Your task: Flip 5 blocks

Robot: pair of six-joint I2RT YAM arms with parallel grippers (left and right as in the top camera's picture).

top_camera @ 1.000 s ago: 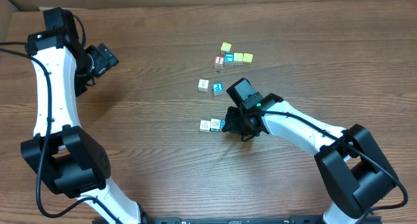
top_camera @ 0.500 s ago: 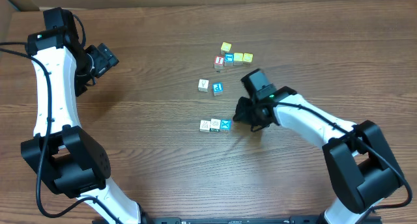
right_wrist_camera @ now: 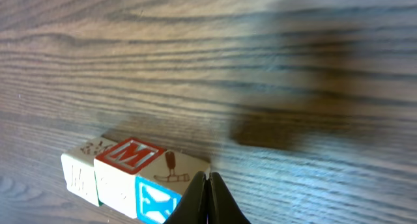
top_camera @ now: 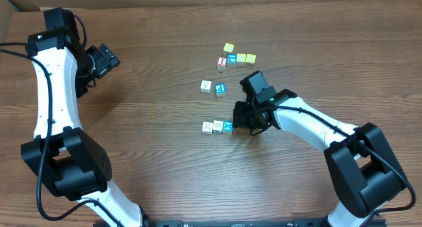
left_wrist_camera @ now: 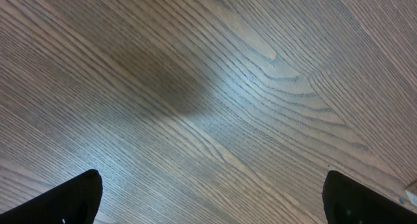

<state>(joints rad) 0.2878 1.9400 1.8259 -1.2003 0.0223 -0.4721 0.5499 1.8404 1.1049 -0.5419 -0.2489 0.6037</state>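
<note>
A brown wooden table [top_camera: 151, 154] with long, fine grain fills the overhead view, and two white-and-black robot arms reach over it. The left gripper [top_camera: 104, 61] hangs at the far left, well apart from every cube. Its wrist view shows two dark, rounded fingertips [left_wrist_camera: 75, 199] spread wide at the bottom corners. Only streaked, bare wood lies between them, so it holds nothing.

The right gripper [right_wrist_camera: 207, 191] is closed to a thin black wedge, its fingers pressed flat together and empty. Its tip sits just beside the right end of a row of three blocks [top_camera: 217, 127].

These small, square-edged wooden cubes touch side by side near the table's centre. From above, two tops are pale and the one nearest the gripper is bright blue. Up close, the middle cube carries a face printed with a red M, and its corners look softly worn.

A pair of blocks [top_camera: 213, 87], one white-topped and one blue-topped, lies side by side just beyond the row. Farther back is a cluster of cubes [top_camera: 236, 57] with yellow, red and blue tops.
</note>
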